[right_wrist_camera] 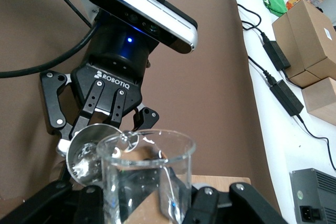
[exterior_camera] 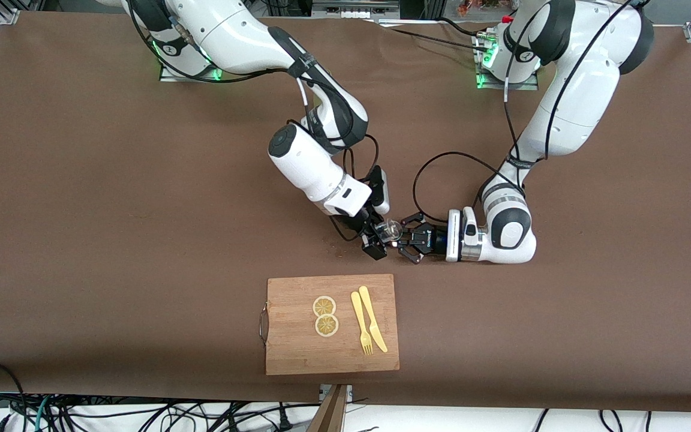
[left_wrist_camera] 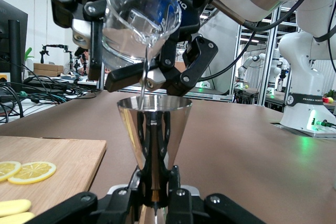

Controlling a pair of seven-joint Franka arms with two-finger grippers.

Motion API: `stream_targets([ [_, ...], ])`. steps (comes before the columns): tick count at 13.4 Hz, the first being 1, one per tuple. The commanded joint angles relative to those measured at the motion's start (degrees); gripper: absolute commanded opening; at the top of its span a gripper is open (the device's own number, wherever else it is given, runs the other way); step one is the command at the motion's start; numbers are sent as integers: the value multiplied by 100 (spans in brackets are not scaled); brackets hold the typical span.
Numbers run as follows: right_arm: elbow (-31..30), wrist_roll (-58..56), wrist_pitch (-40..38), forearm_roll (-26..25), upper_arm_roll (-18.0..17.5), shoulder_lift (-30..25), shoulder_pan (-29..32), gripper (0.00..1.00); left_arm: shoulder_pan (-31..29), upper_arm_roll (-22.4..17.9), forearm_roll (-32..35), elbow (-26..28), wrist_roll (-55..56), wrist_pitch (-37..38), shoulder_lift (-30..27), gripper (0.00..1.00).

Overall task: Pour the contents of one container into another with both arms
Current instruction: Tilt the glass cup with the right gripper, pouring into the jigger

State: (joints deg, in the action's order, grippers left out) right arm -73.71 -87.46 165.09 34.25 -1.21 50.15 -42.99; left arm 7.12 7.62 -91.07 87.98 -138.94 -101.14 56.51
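Over the brown table's middle, my right gripper (exterior_camera: 377, 241) is shut on a clear glass beaker (exterior_camera: 389, 230). The beaker (left_wrist_camera: 139, 19) is tilted, and a thin stream of clear liquid (left_wrist_camera: 142, 80) runs from its lip into a shiny metal jigger (left_wrist_camera: 154, 124) just below. My left gripper (left_wrist_camera: 155, 184) is shut on the jigger's narrow waist and holds it upright. In the front view the left gripper (exterior_camera: 409, 242) meets the right one tip to tip. The right wrist view shows the beaker (right_wrist_camera: 147, 177) in my right gripper (right_wrist_camera: 149, 205), with the jigger's mouth (right_wrist_camera: 92, 153) beside its lip.
A wooden cutting board (exterior_camera: 297, 354) lies nearer to the front camera than the grippers. On it are two lemon slices (exterior_camera: 325, 315), a yellow fork (exterior_camera: 361, 324) and a yellow knife (exterior_camera: 372, 318). The board's corner (left_wrist_camera: 58, 156) lies close beside the jigger.
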Motion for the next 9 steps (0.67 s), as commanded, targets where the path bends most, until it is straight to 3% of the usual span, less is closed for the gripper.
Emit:
stream_targets([
  [1,-64,-8,137,-120,25,-23,-43,0,44,12,98,61,-317,-134,-88,0],
  [4,-100,27,137,29,-2,-32,-8,0,44,3,98,61,-318,-134,-79,0],
  [9,-135,27,129,1126,-37,-67,1,0,44,-32,98,61,-318,-116,-79,0],
])
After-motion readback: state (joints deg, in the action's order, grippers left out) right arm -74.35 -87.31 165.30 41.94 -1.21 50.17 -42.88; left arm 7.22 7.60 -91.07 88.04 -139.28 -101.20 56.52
